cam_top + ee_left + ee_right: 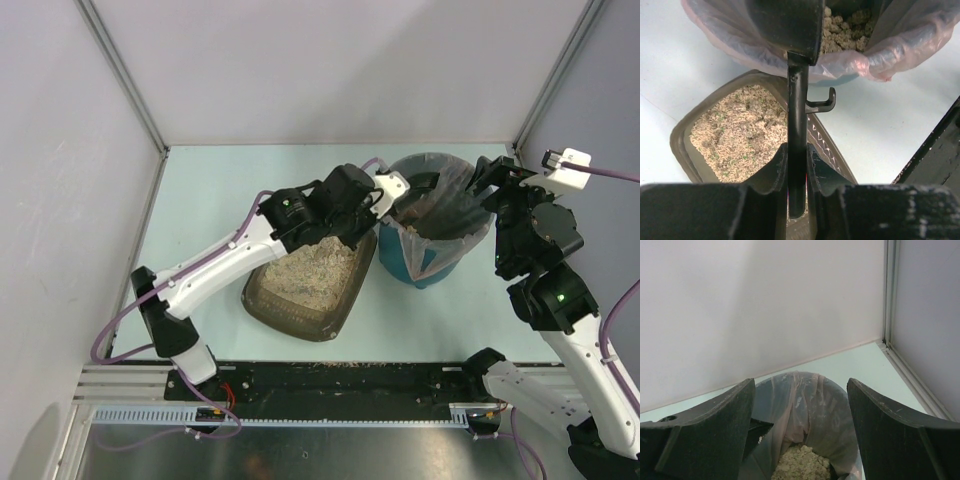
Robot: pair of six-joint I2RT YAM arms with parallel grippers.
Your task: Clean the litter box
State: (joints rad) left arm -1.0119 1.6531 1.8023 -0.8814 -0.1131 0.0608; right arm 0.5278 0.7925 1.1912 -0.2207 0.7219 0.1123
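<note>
The litter box, a dark brown tray holding beige litter, lies at the table's middle. My left gripper is shut on the handle of a black scoop. The scoop head is tipped over the mouth of the teal bin, whose clear bag holds litter clumps. In the left wrist view the litter box sits just below the bin. My right gripper hovers by the bin's right rim, open, nothing between its fingers.
Grey walls close the table at the back and on both sides, with a metal post in the far right corner. The bin stands directly against the litter box's right end. Spilled litter grains lie on the black rail at the near edge.
</note>
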